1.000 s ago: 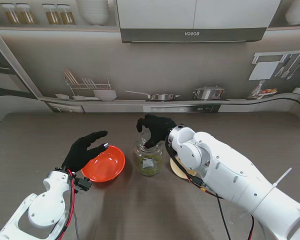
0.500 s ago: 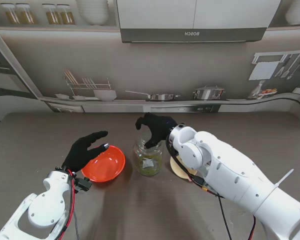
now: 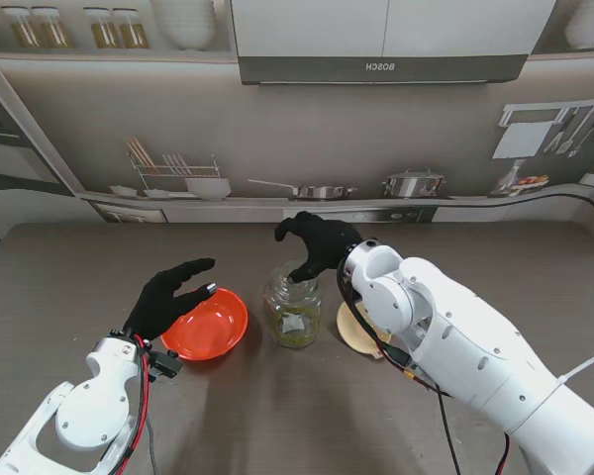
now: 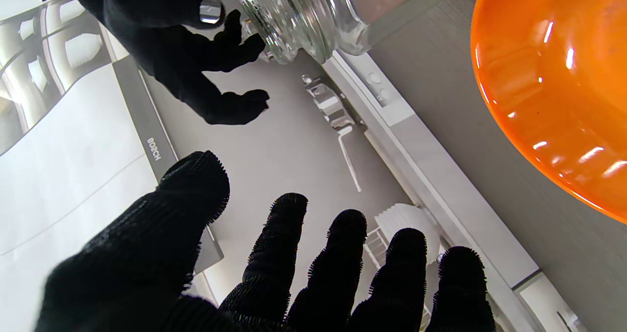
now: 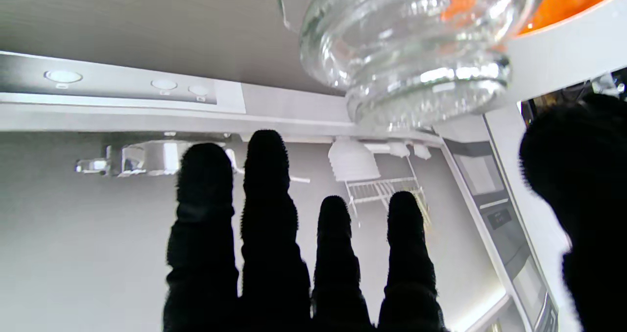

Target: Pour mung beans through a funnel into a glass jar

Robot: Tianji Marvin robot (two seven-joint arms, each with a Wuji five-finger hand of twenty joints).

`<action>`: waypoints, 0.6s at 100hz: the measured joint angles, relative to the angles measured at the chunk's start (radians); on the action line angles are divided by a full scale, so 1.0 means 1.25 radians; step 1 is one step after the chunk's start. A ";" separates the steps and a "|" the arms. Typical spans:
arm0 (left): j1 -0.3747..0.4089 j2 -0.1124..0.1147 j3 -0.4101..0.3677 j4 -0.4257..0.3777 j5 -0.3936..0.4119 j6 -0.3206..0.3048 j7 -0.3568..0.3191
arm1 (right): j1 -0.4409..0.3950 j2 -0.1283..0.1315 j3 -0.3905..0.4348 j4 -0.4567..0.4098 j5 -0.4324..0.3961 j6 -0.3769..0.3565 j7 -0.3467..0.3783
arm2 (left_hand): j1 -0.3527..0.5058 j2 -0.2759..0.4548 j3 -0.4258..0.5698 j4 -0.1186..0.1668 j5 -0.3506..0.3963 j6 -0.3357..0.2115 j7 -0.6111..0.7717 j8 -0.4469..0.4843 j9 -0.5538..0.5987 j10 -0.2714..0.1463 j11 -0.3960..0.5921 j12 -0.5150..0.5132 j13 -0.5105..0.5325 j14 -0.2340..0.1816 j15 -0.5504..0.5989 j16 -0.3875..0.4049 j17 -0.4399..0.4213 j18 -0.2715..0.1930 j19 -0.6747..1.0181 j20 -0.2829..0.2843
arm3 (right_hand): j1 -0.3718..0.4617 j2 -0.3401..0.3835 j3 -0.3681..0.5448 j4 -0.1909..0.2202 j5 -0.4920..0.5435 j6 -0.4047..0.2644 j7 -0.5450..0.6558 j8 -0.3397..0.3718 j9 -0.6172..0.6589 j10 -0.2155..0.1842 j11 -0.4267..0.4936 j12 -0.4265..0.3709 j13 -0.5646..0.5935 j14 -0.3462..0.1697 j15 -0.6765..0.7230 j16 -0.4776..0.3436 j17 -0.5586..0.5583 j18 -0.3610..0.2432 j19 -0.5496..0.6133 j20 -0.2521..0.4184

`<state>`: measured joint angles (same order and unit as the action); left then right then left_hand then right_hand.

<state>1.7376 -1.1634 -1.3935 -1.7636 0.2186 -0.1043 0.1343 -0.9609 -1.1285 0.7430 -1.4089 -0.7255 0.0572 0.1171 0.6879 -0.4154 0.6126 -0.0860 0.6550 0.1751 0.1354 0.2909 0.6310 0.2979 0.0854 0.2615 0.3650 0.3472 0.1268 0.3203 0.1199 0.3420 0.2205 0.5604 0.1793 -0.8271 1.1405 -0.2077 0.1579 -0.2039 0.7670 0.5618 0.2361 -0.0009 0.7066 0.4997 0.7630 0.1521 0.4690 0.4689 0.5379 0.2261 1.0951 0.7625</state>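
Observation:
The glass jar (image 3: 293,315) stands upright mid-table with green mung beans in its lower half; its mouth is covered by a clear glass lid. My right hand (image 3: 317,242) hovers just above and slightly behind the jar mouth, fingers curled and apart, holding nothing. The left wrist view shows this right hand (image 4: 186,43) beside the jar neck (image 4: 299,13) without touching it. The right wrist view has the jar rim (image 5: 411,43) just beyond my spread fingers (image 5: 267,200). My left hand (image 3: 168,295) floats open at the left rim of the orange bowl (image 3: 206,324). No funnel shows in any view.
A flat beige disc (image 3: 354,327) lies on the table to the right of the jar, partly under my right forearm. The orange bowl (image 4: 553,77) looks empty. A backdrop printed with a kitchen counter, pans and a dish rack (image 3: 178,173) runs along the table's far edge.
My right hand has lifted off the jar mouth, rising and drifting slightly right. The left hand, bowl and jar have stayed put.

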 measured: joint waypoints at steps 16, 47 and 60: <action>-0.004 0.001 0.005 0.001 0.001 -0.005 -0.001 | -0.062 0.001 0.075 -0.050 0.020 0.006 -0.024 | 0.000 0.000 0.000 0.000 0.000 0.000 0.000 0.000 0.000 0.000 0.000 0.000 0.000 0.000 -0.007 0.000 0.000 0.000 0.000 0.000 | 0.001 0.041 -0.016 0.025 0.045 0.003 -0.003 0.000 0.086 -0.002 -0.018 -0.009 0.000 0.000 -0.027 -0.013 -0.020 0.008 -0.051 -0.012; -0.009 0.004 0.020 0.001 0.015 -0.016 -0.005 | -0.204 -0.006 0.198 -0.132 0.100 -0.017 -0.102 | 0.000 0.000 0.000 0.000 0.000 0.000 0.000 0.000 0.000 0.000 0.000 0.000 -0.001 0.000 -0.008 0.000 -0.001 0.000 0.000 0.000 | 0.004 0.071 -0.026 0.040 0.139 0.021 0.010 -0.012 0.221 -0.011 -0.064 -0.037 0.016 0.008 -0.078 -0.039 -0.028 0.015 -0.090 -0.044; -0.012 0.005 0.027 0.001 0.019 -0.020 -0.008 | -0.259 -0.005 0.238 -0.175 0.144 -0.037 -0.107 | 0.000 0.000 0.000 0.000 0.000 0.000 0.000 0.000 -0.001 -0.001 0.000 0.000 -0.002 0.000 -0.008 0.000 -0.008 0.000 0.000 0.000 | 0.013 0.089 -0.047 0.041 0.140 0.022 0.010 -0.014 0.231 -0.011 -0.077 -0.038 0.016 0.010 -0.096 -0.041 -0.038 0.016 -0.110 -0.055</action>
<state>1.7219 -1.1568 -1.3596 -1.7627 0.2423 -0.1298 0.1238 -1.2841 -1.1354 1.0406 -1.6277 -0.5453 0.0110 -0.0160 0.6879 -0.4154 0.6122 -0.0861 0.6549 0.1751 0.1354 0.2909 0.6299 0.2964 0.0851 0.2615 0.3629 0.3472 0.1167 0.3203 0.1095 0.3420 0.2205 0.5604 0.1955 -0.7161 1.0814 -0.1560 0.3331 -0.1760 0.7801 0.5440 0.5253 -0.0151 0.6109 0.4517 0.7825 0.1640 0.3494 0.4176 0.4907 0.2456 0.9580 0.6941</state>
